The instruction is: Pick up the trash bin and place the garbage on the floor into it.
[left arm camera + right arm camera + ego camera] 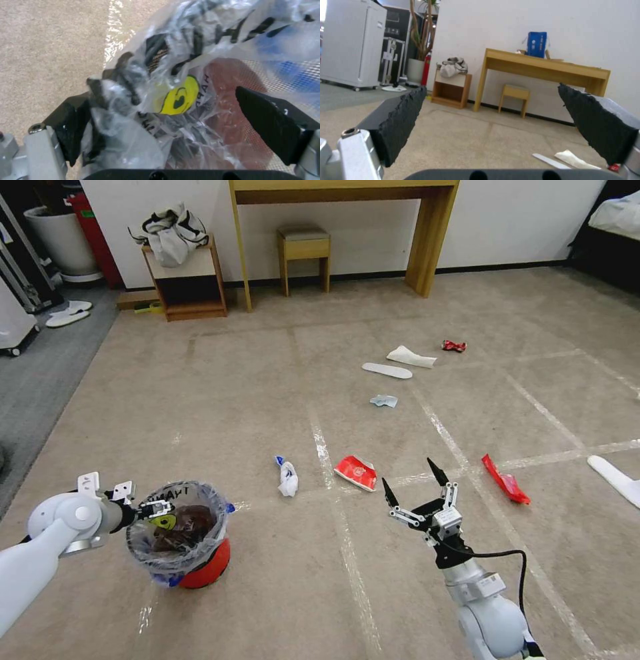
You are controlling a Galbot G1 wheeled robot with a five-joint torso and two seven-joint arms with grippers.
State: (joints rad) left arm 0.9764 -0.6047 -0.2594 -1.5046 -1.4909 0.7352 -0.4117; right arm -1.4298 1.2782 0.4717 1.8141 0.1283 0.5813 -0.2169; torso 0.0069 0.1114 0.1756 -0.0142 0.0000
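At the near left of the carpet [220, 400], the red bin [200, 570] stands upright with the left gripper [155, 508] at its rim, fingers [270, 122] apart astride the bunched bag liner [160, 100], not visibly clamped. A good lift likely means pinching the rim wall, not just loose plastic. The left gripper points steeply down. The right gripper [415, 483] hovers spread wide, pointing forward, near the red-and-white carton [355, 473].
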